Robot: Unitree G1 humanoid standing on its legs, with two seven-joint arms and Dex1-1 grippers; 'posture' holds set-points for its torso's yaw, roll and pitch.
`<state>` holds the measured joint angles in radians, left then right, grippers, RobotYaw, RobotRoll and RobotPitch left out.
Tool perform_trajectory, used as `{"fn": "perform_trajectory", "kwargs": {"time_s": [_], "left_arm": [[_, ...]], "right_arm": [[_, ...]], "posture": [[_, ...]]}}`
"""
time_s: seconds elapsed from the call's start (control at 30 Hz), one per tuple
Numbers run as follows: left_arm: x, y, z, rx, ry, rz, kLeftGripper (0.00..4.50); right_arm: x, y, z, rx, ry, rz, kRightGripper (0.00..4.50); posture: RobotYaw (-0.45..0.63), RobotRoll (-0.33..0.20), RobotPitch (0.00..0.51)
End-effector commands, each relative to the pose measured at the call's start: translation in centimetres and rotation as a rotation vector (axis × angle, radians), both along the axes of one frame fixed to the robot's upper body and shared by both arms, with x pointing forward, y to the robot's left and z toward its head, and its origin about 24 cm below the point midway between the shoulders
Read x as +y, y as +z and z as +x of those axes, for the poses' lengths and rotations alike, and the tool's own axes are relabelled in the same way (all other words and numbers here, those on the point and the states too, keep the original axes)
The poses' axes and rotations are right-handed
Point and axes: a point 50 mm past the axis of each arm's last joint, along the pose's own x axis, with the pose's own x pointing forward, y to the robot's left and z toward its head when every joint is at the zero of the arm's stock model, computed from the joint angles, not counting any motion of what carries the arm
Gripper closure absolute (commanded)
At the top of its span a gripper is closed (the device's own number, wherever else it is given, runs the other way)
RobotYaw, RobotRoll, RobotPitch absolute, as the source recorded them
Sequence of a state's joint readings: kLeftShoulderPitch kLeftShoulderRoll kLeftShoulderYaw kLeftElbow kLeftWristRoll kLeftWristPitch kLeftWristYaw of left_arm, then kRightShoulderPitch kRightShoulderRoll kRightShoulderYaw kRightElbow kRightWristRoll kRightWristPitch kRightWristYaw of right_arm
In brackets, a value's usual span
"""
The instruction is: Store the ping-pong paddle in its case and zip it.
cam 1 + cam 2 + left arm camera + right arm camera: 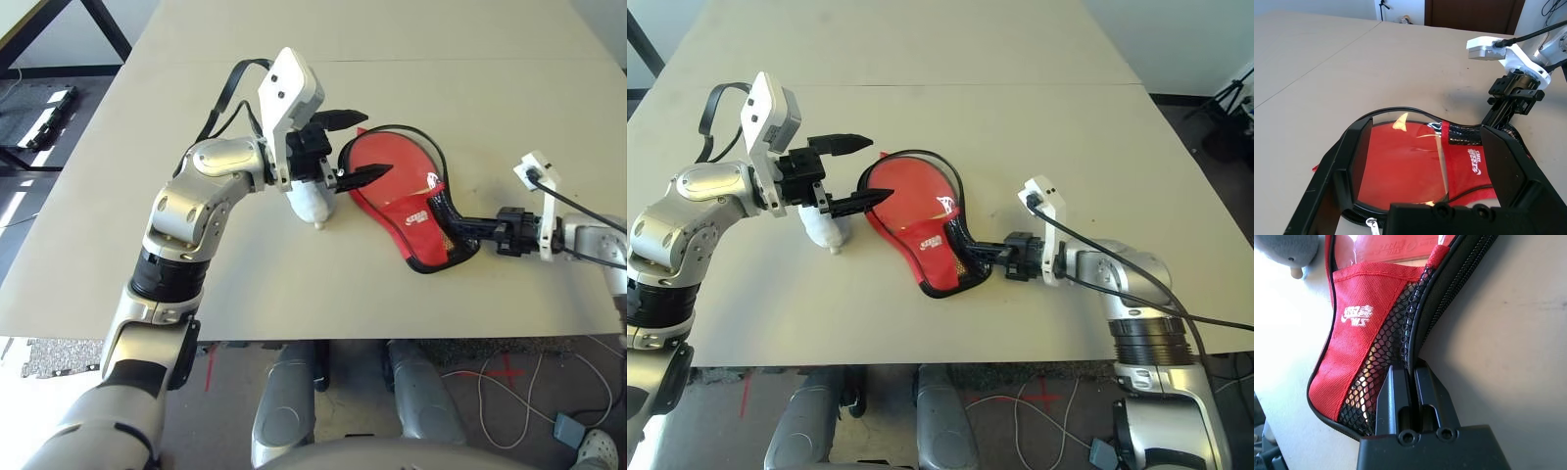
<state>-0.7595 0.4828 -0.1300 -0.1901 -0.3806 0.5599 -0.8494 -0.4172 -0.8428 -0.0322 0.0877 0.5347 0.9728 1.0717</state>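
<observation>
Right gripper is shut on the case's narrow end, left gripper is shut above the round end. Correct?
Not quite. The left gripper is open, its fingers spread wide above the round end of the case, as the left eye view shows. The right gripper is indeed shut on the case's narrow end.

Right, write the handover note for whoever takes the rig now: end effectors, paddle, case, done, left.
Left end effector: open, hovering above the round end of the case, holding nothing.
Right end effector: shut on the case's black zipper edge at the narrow handle end.
Ping-pong paddle: its red face lies inside the case, under the clear window.
Case: flat on the table, beside the white plush toy.
Done: paddle stored.
Left: zip the case; a zipper pull sits at the round end, and the edge there looks open.
</observation>
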Motion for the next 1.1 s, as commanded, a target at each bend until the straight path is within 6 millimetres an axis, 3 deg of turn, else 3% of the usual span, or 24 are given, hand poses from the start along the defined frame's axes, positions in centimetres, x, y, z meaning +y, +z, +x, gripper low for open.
{"fn": "perform_trajectory", "kwargs": {"time_s": [0.03,0.57,1.1], "left_arm": [[-0.3,-0.4,0.0,0.004,-0.017,0.011,0.00],[-0.6,-0.5,0.2,0.000,-0.030,0.001,0.00],[-0.6,-0.6,0.4,0.001,-0.027,0.002,0.00]], "right_arm": [[-2.1,-1.6,-1.7,0.140,-0.051,-0.052,4.48],[-6.5,-0.4,-3.9,0.172,-0.116,-0.107,4.48],[-5.6,-0.9,-5.3,0.215,-0.082,-0.045,4.48]], "posture": [[-0.03,0.000,0.258],[-0.05,0.000,0.255],[-0.05,0.000,0.257]]}}
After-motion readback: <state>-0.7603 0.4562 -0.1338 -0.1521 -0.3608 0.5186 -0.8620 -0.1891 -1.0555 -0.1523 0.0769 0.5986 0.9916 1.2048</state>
